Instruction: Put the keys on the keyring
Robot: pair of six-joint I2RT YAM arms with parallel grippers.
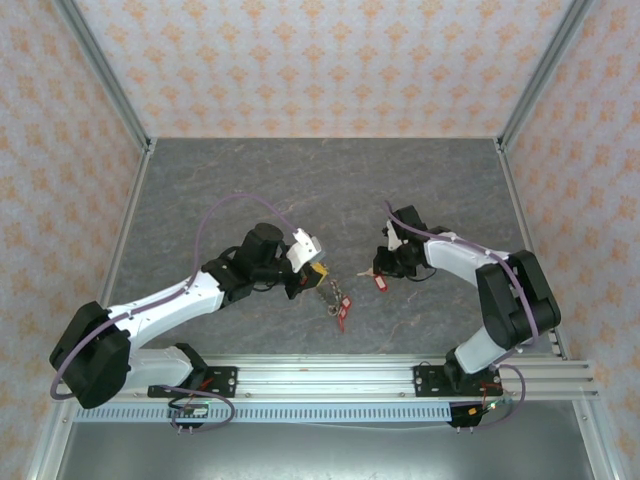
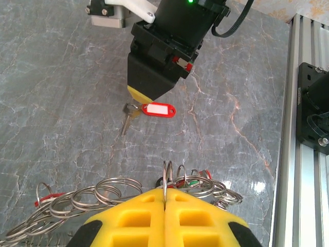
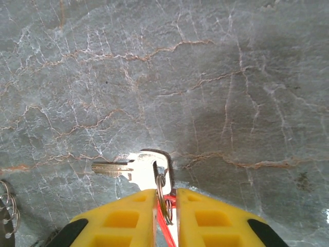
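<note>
The keyring shows as a bunch of linked steel split rings [image 2: 105, 194] with red and green key tags [image 2: 194, 181] among them; from above it hangs as a short chain [image 1: 335, 300]. My left gripper [image 2: 164, 194] [image 1: 312, 272] is shut on one upright ring [image 2: 167, 174] of that bunch. A silver key [image 3: 134, 167] [image 2: 128, 116] with a red tag [image 2: 158, 109] [image 1: 380, 285] lies flat on the table. My right gripper [image 3: 165, 198] [image 1: 385, 262] is down over it, jaws a narrow gap apart around the key's small ring [image 3: 162, 191] and the tag's red strap [image 3: 164, 229].
The grey marbled table [image 1: 320, 190] is boxed in by patterned walls. An aluminium rail [image 1: 400, 375] [image 2: 288, 154] runs along the near edge, with a black mount [image 2: 313, 108] on it. A few of the steel rings [image 3: 7, 208] peek in at the right wrist view's left edge.
</note>
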